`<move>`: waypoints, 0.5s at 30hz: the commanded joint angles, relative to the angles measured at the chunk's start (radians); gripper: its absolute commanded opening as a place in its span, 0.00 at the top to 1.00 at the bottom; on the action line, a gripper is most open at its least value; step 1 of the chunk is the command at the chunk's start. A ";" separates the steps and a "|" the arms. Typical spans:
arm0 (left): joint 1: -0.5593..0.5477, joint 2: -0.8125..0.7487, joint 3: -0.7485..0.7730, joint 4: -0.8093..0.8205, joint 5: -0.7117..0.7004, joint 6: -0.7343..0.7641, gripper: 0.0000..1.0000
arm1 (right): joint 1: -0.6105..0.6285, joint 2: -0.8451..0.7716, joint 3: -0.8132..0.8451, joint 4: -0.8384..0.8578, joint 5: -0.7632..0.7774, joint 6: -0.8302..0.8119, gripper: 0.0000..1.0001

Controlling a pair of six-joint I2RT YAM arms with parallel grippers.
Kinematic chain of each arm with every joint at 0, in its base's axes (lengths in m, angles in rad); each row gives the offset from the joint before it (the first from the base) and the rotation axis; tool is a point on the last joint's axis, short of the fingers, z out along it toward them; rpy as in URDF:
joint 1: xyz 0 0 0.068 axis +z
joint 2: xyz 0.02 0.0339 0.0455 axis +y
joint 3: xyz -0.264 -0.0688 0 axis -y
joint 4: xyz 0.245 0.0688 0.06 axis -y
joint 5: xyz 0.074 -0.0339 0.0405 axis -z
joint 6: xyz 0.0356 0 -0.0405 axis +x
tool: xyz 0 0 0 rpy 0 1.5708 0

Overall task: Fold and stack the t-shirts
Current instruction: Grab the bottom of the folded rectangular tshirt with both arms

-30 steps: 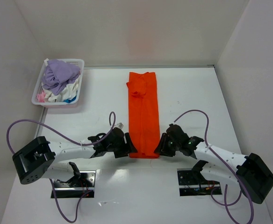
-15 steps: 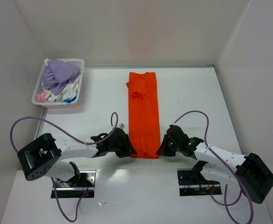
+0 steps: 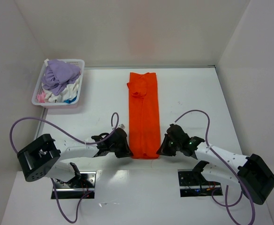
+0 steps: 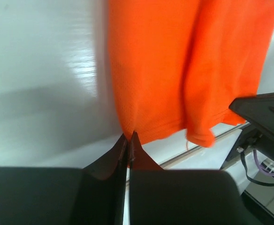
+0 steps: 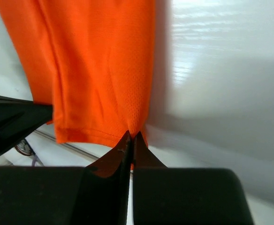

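An orange t-shirt (image 3: 144, 115) lies folded into a long narrow strip down the middle of the table, its collar end at the far side. My left gripper (image 3: 127, 152) is shut on the strip's near left corner, and orange cloth (image 4: 146, 93) is pinched between its fingertips (image 4: 129, 137). At the near right corner my right gripper (image 3: 161, 149) is shut on the hem as well, with the mesh cloth (image 5: 104, 70) caught between its fingertips (image 5: 131, 135). More t-shirts, lilac and white, are heaped in the basket (image 3: 60, 80).
A white lattice basket (image 3: 38, 101) stands at the far left of the table. White walls close in the back and both sides. Purple cables (image 3: 57, 129) loop from both arms over the near table. Two metal base plates (image 3: 73, 183) sit at the near edge.
Both grippers have closed on the near corners of the orange strip. The near hem has bunched slightly inward between them.
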 commanded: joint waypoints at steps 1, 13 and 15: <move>-0.002 -0.045 0.087 -0.095 -0.042 0.061 1.00 | 0.012 -0.013 0.127 -0.037 0.053 -0.015 1.00; 0.183 -0.124 0.213 -0.182 -0.002 0.231 1.00 | -0.062 0.151 0.378 -0.092 0.134 -0.134 1.00; 0.222 -0.124 0.223 -0.182 0.023 0.256 1.00 | -0.100 0.163 0.394 -0.092 0.134 -0.164 1.00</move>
